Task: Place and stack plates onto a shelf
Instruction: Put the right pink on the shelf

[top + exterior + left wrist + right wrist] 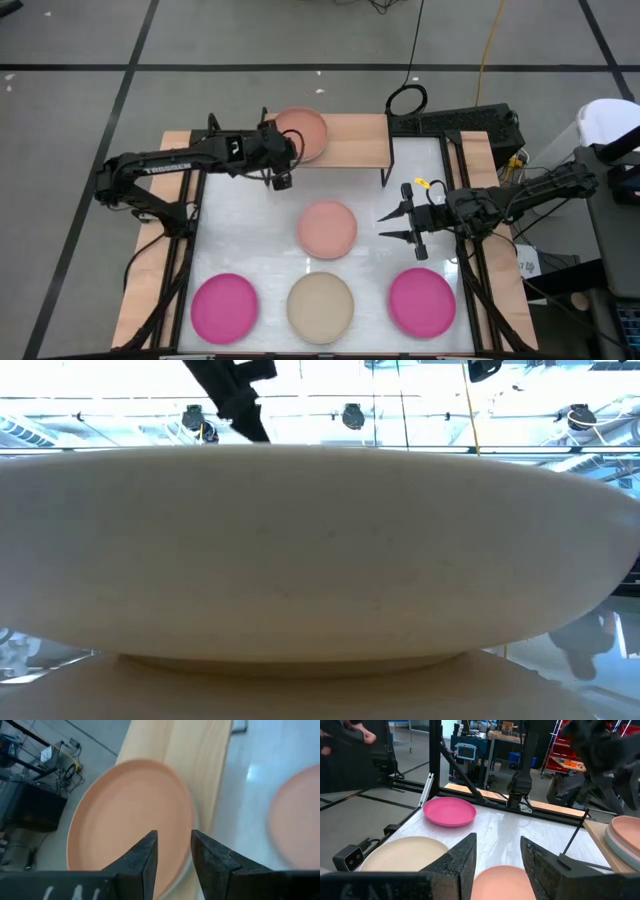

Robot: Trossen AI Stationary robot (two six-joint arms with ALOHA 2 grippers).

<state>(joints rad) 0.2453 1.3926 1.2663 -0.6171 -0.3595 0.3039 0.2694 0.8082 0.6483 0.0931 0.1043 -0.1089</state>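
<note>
A peach plate (pixel 305 130) lies on another plate, of which only a grey rim (pixel 187 866) shows, at the left end of the wooden shelf (pixel 355 140). My left gripper (pixel 288 152) is open at the plate's near-left rim. In the left wrist view (pixel 175 837) one finger stands over the plate's face and the other outside the rim. A pink plate (pixel 327 228) lies flat mid-table. My right gripper (pixel 381 227) hovers open just right of it, pointing at it (pixel 498 842). A magenta plate (pixel 224 308), a beige plate (pixel 320 306) and a second magenta plate (pixel 422 300) lie along the near edge.
The shelf's right half (pixel 365 150) is bare wood, with black legs (pixel 385 168) at its right end. The beige plate (pixel 320 550) fills the low view. Cables and a dark box (pixel 470 125) sit beyond the far right corner. A person's hand (pixel 367 737) shows in the room.
</note>
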